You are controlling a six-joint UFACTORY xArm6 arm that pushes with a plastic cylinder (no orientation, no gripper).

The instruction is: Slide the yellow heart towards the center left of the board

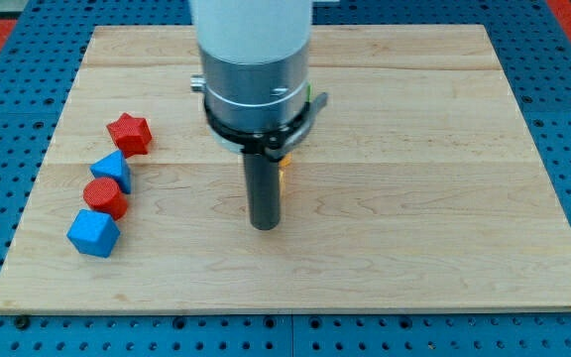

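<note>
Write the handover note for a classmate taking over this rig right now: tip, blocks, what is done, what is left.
My tip is down on the board, near its middle.
A yellow block, presumably the heart, shows only as a sliver just right of the rod; its shape is hidden.
At the view's left, a column: red star, blue block, red block, blue cube.
Done: nothing visible; yellow is still central.
Left: push it leftward, stopping short of that column.

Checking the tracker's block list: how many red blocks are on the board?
2, both near the view's left edge: a red star at the top of the cluster, and a red round block lower, between two blue blocks. The arm may hide others behind it.
</note>
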